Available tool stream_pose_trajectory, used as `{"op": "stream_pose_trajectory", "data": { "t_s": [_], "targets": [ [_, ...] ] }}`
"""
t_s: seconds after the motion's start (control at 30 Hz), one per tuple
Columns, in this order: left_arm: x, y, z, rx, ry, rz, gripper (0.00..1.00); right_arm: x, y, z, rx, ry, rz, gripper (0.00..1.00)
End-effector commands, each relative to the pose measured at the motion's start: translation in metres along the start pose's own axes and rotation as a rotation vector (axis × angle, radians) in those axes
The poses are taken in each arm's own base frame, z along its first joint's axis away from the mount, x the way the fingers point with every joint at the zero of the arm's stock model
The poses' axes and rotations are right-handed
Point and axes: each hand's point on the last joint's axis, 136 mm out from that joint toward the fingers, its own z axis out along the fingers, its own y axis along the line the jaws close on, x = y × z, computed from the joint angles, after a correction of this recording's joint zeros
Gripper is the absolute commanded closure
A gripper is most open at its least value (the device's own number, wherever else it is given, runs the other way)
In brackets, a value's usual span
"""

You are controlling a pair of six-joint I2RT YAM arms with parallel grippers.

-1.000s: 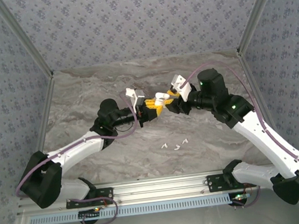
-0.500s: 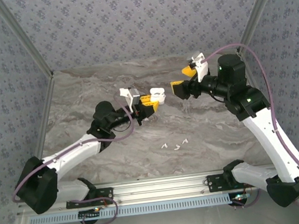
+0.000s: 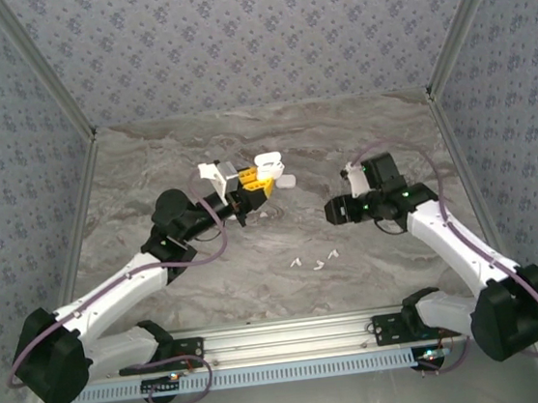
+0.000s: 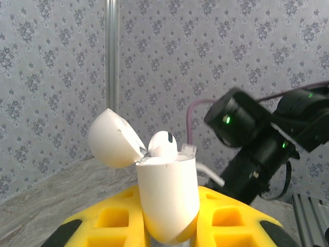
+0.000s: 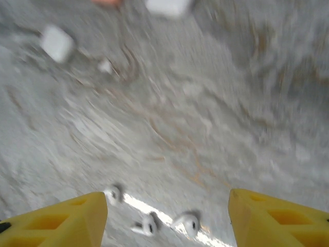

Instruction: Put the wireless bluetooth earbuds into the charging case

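Top external view: the left gripper (image 3: 252, 182) sits at about 11 o'clock of the marble table (image 3: 146, 147), its yellow fingers clenched on the white charging case (image 3: 267, 168). In the left wrist view the case (image 4: 167, 198) stands upright between the yellow pads (image 4: 115, 224), with its long axis vertical and its rounded bottom down. Its lid (image 4: 113, 139) is hinged open and tips back toward 10 o'clock. One white earbud (image 4: 163, 144) sits in the case mouth, round head up at 12 o'clock and stem hidden inside. Behind it, at 3 o'clock, the black right arm (image 4: 257, 134) shows green lights.

Three loose white earbuds (image 3: 318, 264) lie on the table at 6 o'clock of its middle, in a short row running roughly 9 to 3 o'clock. They are too small there to tell which way each points.

The right gripper (image 3: 336, 210) is at 3 o'clock of the table's middle, low over the surface and aimed toward 9 o'clock. In the right wrist view its fingers (image 5: 72, 221) are spread wide and hold nothing. The three earbuds (image 5: 146, 225) lie on the marble between them at 6 o'clock, blurred.
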Motion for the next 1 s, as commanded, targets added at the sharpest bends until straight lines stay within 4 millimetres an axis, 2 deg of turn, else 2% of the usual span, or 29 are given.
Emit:
{"op": "stream_pose_trajectory", "data": {
  "t_s": [0.0,0.27,0.4,0.67,0.97],
  "targets": [
    [-0.003,-0.001,0.003,0.005,-0.007,0.014,1.0,0.016,-0.012,0.019,0.042,0.046,0.051,0.37],
    [0.0,0.001,0.008,0.01,0.003,0.0,1.0,0.05,-0.019,0.059,0.082,0.167,0.063,0.43],
    [-0.001,0.001,0.008,0.009,0.005,-0.001,1.0,0.062,-0.019,0.07,0.103,0.226,0.054,0.46],
    [0.001,0.001,0.005,-0.003,0.018,0.003,1.0,0.083,-0.02,0.078,0.122,0.332,0.05,0.54],
    [0.002,0.001,0.003,-0.01,0.022,0.002,1.0,0.093,-0.021,0.075,0.171,0.401,0.046,0.62]
  ]
}}
